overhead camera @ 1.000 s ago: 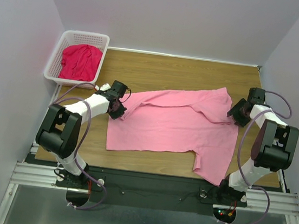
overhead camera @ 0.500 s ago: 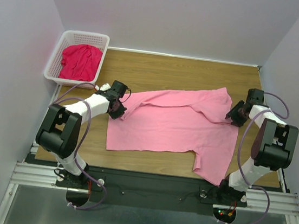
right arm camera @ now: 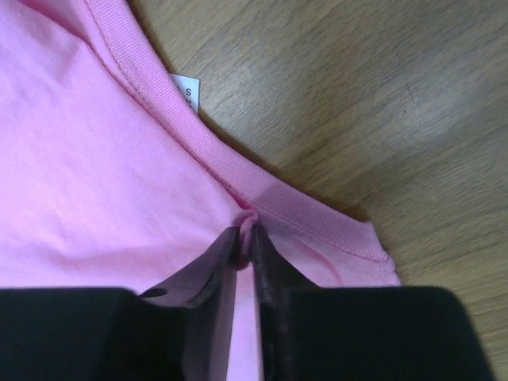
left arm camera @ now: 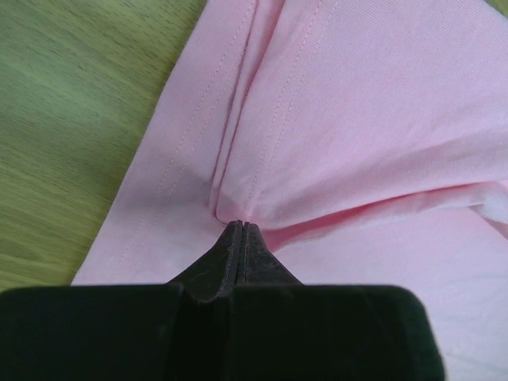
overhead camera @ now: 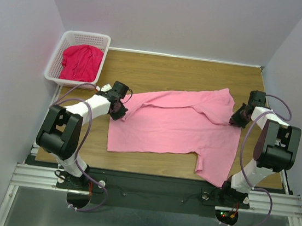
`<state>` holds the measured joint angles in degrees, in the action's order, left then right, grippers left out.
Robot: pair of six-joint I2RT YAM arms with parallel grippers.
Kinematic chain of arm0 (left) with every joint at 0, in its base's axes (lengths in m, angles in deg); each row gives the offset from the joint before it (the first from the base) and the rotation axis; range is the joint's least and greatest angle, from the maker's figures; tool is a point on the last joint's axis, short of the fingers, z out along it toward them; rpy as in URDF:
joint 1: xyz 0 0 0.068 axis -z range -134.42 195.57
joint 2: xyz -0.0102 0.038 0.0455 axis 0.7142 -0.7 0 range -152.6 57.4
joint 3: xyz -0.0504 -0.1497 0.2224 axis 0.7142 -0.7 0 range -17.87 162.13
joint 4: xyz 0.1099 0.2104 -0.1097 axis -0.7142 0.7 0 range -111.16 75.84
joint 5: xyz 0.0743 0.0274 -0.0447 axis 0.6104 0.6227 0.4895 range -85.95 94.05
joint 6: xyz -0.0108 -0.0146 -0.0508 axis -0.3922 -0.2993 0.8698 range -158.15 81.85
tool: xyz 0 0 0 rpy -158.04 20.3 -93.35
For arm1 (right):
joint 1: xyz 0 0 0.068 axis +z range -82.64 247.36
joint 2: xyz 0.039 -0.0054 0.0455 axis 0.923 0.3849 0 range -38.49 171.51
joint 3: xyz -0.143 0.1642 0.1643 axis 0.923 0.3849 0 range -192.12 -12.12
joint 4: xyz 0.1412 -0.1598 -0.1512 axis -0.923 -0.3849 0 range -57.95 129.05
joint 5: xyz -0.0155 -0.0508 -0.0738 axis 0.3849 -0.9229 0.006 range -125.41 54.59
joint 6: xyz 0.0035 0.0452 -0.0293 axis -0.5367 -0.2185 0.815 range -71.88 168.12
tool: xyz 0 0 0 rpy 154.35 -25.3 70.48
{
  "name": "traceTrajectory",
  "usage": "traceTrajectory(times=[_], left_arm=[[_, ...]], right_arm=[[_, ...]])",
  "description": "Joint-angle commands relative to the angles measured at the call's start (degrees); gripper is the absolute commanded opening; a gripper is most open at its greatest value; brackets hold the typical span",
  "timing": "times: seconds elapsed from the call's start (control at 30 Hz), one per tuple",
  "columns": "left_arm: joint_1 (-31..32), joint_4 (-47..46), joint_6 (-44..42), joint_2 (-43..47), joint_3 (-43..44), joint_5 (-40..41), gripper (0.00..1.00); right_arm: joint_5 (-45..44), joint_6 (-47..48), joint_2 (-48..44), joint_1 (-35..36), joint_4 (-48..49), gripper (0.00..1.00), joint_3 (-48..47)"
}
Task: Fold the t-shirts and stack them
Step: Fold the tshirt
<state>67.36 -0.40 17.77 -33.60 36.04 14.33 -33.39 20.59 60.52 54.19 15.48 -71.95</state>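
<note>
At left end effector [left arm camera: 242, 226]: pinched shut on pink t-shirt [overhead camera: 171, 124] edge fold
right end effector [right arm camera: 248, 232]: clamped on its collar rib
pink t-shirt: spread, wrinkled, on table [overhead camera: 172, 71]
red t-shirt [overhead camera: 81, 62]: in basket [overhead camera: 57, 57]
step: flattening, likely
next: pull apart evenly, keep grip

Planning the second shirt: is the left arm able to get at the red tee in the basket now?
Probably not yet: the left gripper is shut on the pink tee, though nothing blocks the way to the red tee.
</note>
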Motion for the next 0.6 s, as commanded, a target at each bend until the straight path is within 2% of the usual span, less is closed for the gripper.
traceTrajectory(times=[0.0, 0.07, 0.3, 0.57], left_arm=[[-0.4, -0.3, -2.1, 2.1, 1.2, 2.5, 0.00], [-1.6, -0.7, -3.3, 2.1, 1.8, 3.0, 0.00], [-9.3, -1.6, -10.3, -1.2, 10.4, 5.3, 0.00], [-12.0, -1.8, -18.4, -8.7, 25.9, 7.0, 0.00]], right_arm=[[-0.9, 0.3, -2.3, -0.3, 0.1, 0.08, -2.6], [-1.3, 0.5, -3.1, -0.3, -0.1, 0.01, -4.0], [-1.7, -0.2, -3.4, -0.3, -0.5, 0.01, -11.2], [-0.5, -2.1, 0.7, -0.3, -0.5, 0.01, -24.4]])
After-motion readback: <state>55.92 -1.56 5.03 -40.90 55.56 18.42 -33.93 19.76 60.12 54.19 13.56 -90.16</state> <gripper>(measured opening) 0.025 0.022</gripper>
